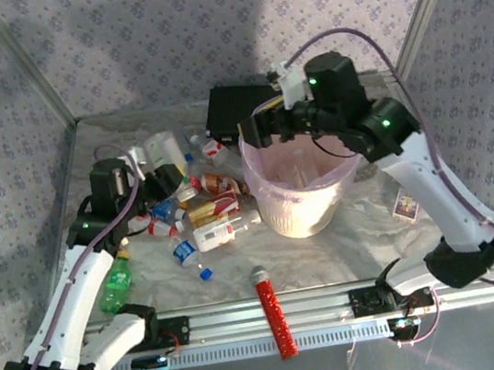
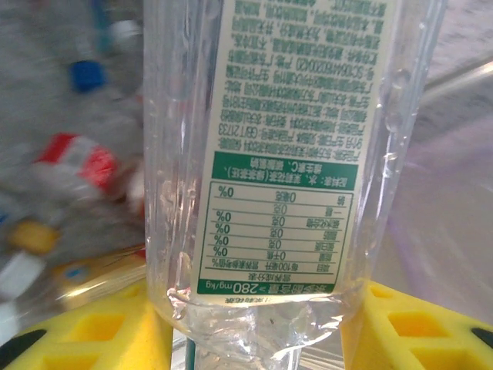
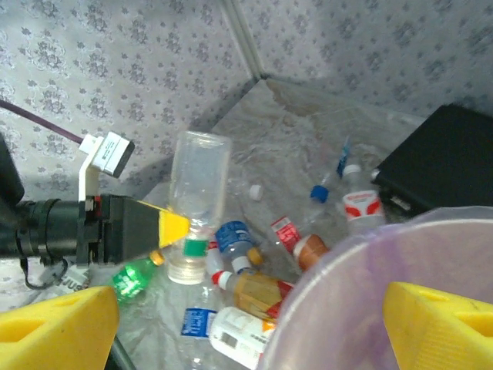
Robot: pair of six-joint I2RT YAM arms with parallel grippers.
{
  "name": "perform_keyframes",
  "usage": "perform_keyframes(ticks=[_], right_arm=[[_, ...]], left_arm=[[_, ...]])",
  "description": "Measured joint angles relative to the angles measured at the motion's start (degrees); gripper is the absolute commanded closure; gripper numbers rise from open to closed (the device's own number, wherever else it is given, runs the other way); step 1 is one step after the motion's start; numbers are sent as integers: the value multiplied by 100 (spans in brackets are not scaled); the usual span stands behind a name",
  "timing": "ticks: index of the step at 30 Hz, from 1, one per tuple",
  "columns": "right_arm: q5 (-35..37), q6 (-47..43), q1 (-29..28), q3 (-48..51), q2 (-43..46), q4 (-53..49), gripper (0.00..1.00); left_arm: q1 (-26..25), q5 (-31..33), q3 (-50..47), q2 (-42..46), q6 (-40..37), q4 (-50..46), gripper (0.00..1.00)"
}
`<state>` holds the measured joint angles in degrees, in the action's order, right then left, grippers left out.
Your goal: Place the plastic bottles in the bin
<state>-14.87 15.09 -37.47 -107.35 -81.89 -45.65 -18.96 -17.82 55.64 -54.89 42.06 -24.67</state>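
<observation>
Holding: the left gripper has its jaws closed on a clear bottle, with its yellow fingers pressed against either side near one end.
Held bottle: it carries a white and green label whose print reads upside down in the left wrist view. From the right wrist view it stands roughly upright, well left of the bin.
Right gripper: poised over the bin's far rim, jaws wide, nothing between them.
Bin: upright on the bench, with the black box just behind it.
Loose bottles: heaped on their sides between the left arm and the bin, with red, blue and white caps.
Green bottle: lying apart from the heap, beside the left forearm.
Red tube: lying across the near rail.
</observation>
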Motion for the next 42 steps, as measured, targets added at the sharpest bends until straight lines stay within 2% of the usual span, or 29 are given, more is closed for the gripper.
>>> perform_keyframes(ticks=[6,11,16,21,24,25,28,30,33,36,42], right_arm=[[-94,326,-280,-748,-1064,46,8],[-245,422,-417,-1209,-1665,44,9],[-361,542,-413,-1377,-1932,44,18],[-490,627,-372,-1434,-2090,46,35],[-564,680,-341,-1443,-2124,48,40],[-570,678,-339,-1469,-2127,44,41],[-590,654,-328,-1598,-2142,17,42],[-588,601,-284,-1775,-2146,-15,42],[-575,498,-133,-2166,-2146,-87,43],[-573,372,79,-2481,-2098,-155,45],[-444,133,647,-2354,-1558,-498,47]], left_arm=[[-776,-348,398,-337,-437,555,70],[-1110,-407,715,-525,-774,564,70],[-1191,-407,734,-527,-914,564,70],[-1191,-404,734,-527,-973,564,69],[-1191,-356,734,-535,-975,542,60],[-1196,-339,734,-535,-979,544,52],[-1198,-297,761,-525,-1032,608,22],[-1217,-229,763,-492,-1056,570,10],[-1217,-52,763,-413,-1054,413,8],[-1217,234,763,-313,-1056,111,11],[-1217,748,597,-140,-1080,-529,15]])
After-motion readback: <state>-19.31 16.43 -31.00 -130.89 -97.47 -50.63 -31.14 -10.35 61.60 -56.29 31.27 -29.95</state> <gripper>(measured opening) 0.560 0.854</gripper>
